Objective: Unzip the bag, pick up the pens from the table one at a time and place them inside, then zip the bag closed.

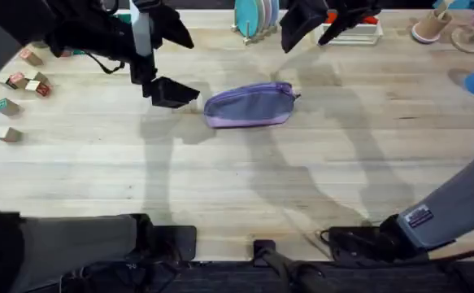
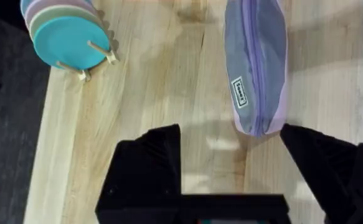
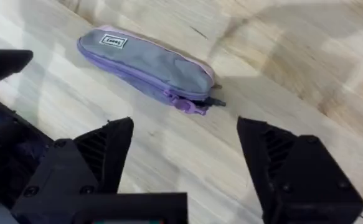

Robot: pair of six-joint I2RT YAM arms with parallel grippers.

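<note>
The lavender bag [image 1: 249,106] lies on the table [image 1: 245,187], its zipper running along the top toward a purple pull tab [image 3: 189,106] at the right end. A small dark tip [image 3: 216,101] pokes out beside the tab. My left gripper [image 1: 192,67] hovers just left of the bag, open and holding nothing; in the left wrist view the bag's end [image 2: 256,68] lies ahead of its gap [image 2: 229,140]. My right gripper [image 1: 308,45] hangs open and empty above the table behind the bag's right end, with the bag [image 3: 147,62] below it [image 3: 184,134]. The pens are out of view.
A rack of teal and pastel discs [image 1: 253,16] [image 2: 63,34] stands behind the bag. Small wooden blocks [image 1: 21,81] lie at the far left. A white tray [image 1: 358,32] and cups [image 1: 432,24] sit along the back right.
</note>
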